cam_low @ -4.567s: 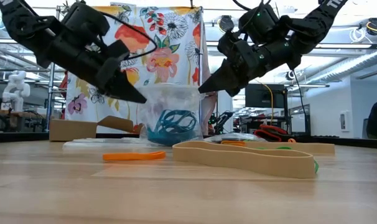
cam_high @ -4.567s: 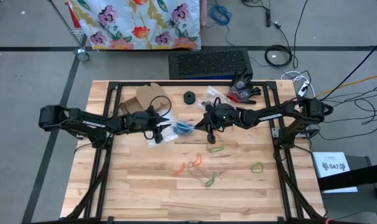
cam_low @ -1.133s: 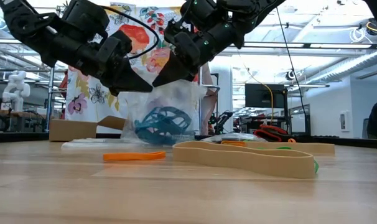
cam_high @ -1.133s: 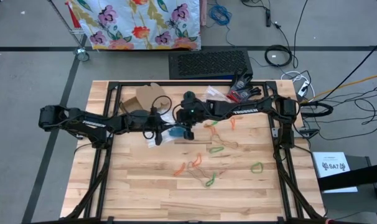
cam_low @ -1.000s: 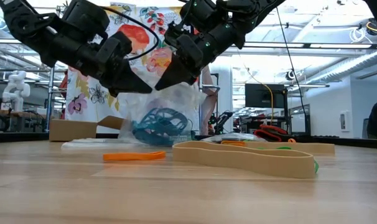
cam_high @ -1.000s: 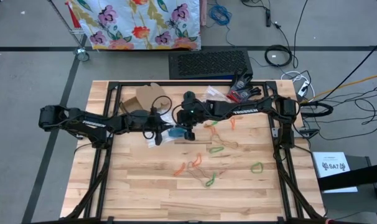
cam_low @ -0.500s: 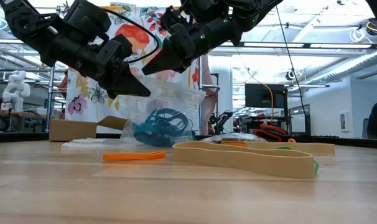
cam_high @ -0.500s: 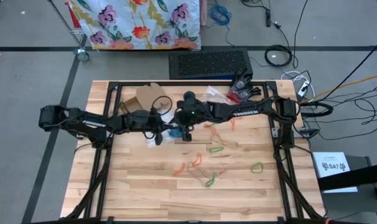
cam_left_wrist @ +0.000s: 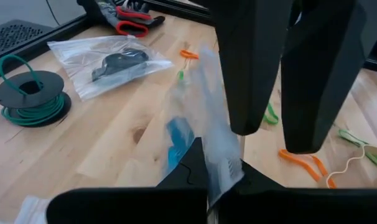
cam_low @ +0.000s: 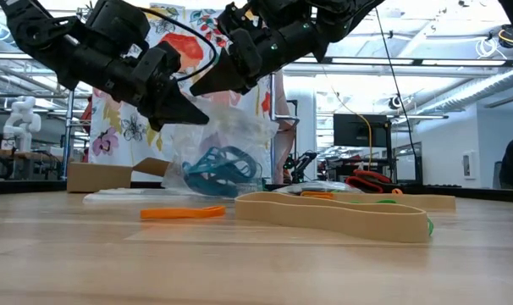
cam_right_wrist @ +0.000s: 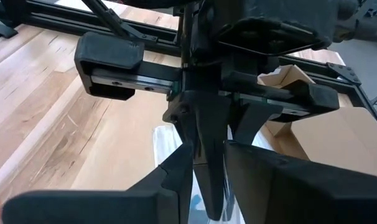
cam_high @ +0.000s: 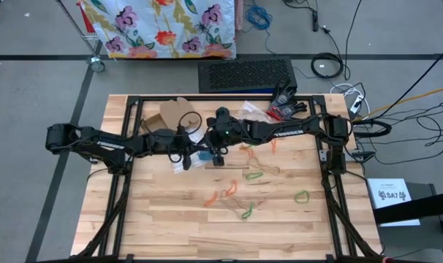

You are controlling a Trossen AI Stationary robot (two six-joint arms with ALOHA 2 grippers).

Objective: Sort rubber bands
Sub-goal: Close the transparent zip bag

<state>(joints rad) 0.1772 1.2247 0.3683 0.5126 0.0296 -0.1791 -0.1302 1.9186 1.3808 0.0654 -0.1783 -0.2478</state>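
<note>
Now pinching the top of a clear bag [cam_low: 227, 140] of blue rubber bands [cam_low: 223, 165] above the tabletop [cam_high: 170, 219]: left claw [cam_low: 193, 114], pressed together. Just beside it, spread a little at the bag's mouth: right claw [cam_low: 207, 85]. Loose on the wood nearby: orange and green bands [cam_high: 240, 193].

Both arms meet mid-table, left pincer [cam_low: 197, 114] closed, right pincer [cam_low: 197, 88] just above it.

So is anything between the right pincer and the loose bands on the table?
Nothing visible. The right pincer hangs at the top of the bag that the left pincer grips; the loose bands lie apart on open wood.
</note>
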